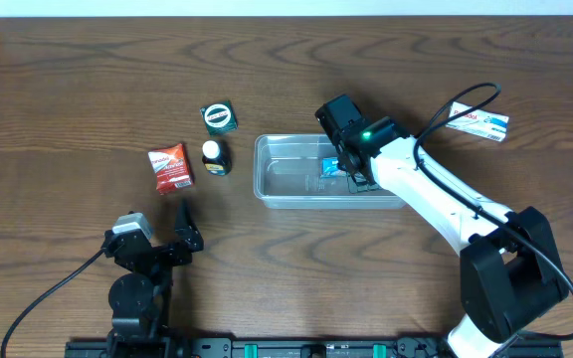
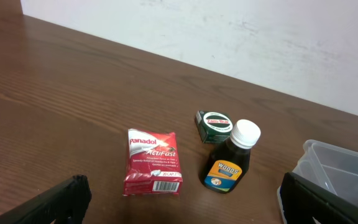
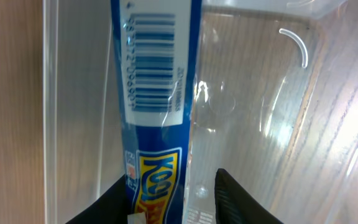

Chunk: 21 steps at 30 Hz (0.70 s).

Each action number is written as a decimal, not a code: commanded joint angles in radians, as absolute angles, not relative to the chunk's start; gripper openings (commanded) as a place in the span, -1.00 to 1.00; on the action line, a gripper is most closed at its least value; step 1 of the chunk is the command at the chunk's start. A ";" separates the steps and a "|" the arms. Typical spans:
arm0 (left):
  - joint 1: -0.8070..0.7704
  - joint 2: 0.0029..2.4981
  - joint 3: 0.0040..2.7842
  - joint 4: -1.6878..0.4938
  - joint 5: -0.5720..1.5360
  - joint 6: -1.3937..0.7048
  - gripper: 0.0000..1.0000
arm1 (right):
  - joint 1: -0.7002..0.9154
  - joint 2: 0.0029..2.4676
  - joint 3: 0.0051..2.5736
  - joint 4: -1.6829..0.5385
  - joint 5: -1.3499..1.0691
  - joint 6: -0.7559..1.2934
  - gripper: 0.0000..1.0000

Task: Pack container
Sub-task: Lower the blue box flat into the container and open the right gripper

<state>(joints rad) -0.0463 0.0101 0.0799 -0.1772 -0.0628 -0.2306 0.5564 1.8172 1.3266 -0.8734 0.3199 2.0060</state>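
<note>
Down inside the container (image 1: 263,189), between the fingers (image 3: 241,199) of the right gripper (image 3: 166,186): a blue box (image 3: 157,93), flanked but not pinched. Partly spread, with a gap on one side, so probably let loose along the clear wall to keep floor free. Sits mid-table, open-topped, reachable from either arm. Further left, before the left gripper (image 2: 182,202), spread wide and holding nothing: a red Panadol packet (image 2: 152,163), a syrup bottle (image 2: 230,163), a small green pack (image 2: 213,124), all outside, likely waiting. Off right, another box (image 1: 477,122), also unpacked.
</note>
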 commanded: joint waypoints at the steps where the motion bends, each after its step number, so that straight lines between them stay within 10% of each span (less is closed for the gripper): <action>1: -0.041 0.004 0.063 -0.211 -0.063 -0.214 0.96 | 0.551 1.800 1.330 -0.879 0.279 1.966 -0.30; 21: -0.041 0.004 0.063 -0.212 -0.063 -0.214 0.96 | 0.559 1.487 1.330 -1.023 0.229 1.857 -0.39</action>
